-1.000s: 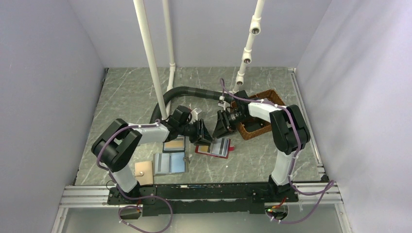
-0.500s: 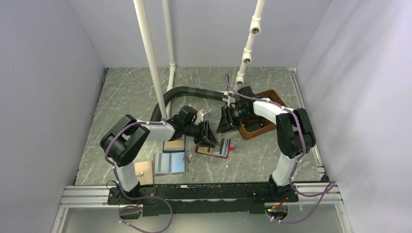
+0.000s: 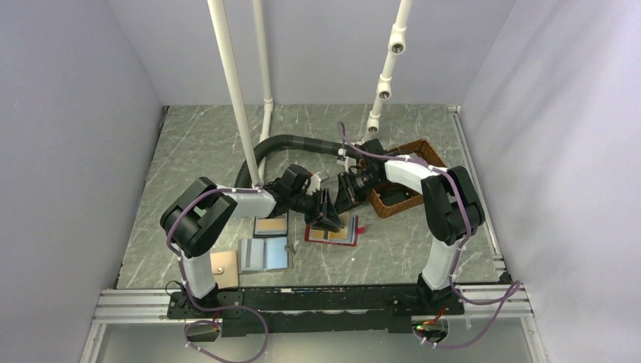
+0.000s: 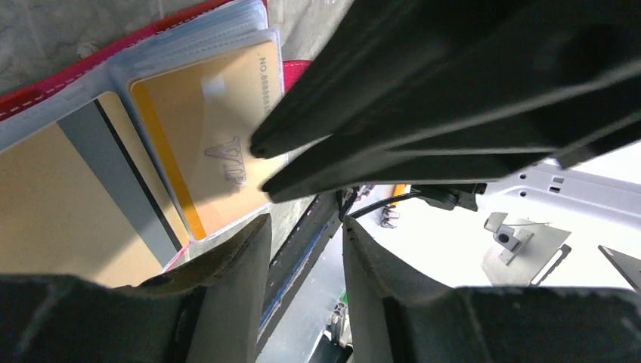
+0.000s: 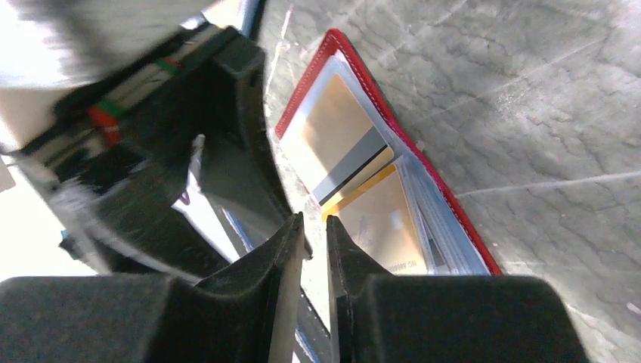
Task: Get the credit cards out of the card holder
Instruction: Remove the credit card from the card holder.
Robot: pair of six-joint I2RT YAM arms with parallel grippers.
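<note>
The red card holder lies open on the table, showing two tan-orange credit cards in clear sleeves. In the left wrist view the holder holds one card with a grey stripe and one with a yellow stripe. Both also show in the right wrist view. My left gripper is open and empty, low over the holder's left half. My right gripper hovers at the holder's far edge, its jaws nearly together with nothing between them; its dark fingers cross the left wrist view.
A wicker basket stands right of the right gripper. A dark-framed blue wallet with a tan panel, a pale blue bifold and a tan square lie front left. A black hose and white pipes stand behind.
My left gripper has moved slightly right, still over the red holder. The holder now shows tan cards where grey and blue panels showed. My right gripper lifted back, then came down again with narrower jaws.
</note>
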